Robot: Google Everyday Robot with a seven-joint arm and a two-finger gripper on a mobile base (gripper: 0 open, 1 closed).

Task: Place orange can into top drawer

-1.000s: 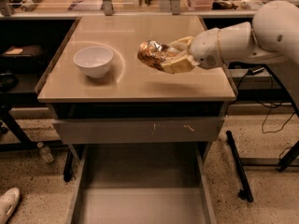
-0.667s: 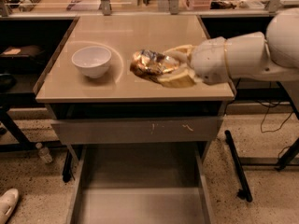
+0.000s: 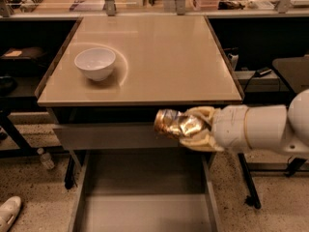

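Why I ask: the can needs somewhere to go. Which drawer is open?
The top drawer, pulled out toward the camera, showing its grey floor; the panel above it is flush. The gripper holds the orange can just above it.

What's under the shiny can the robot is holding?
The gripper holds the orange can over the open grey drawer. Its floor shows bare; the front end is out of view.

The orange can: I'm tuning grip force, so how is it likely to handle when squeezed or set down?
The orange can, held on its side by the gripper above the top drawer, looks dented, so probably thin-walled and easily crushed. Its shiny skin may slip. Laid sideways on the flat floor, it would likely roll.
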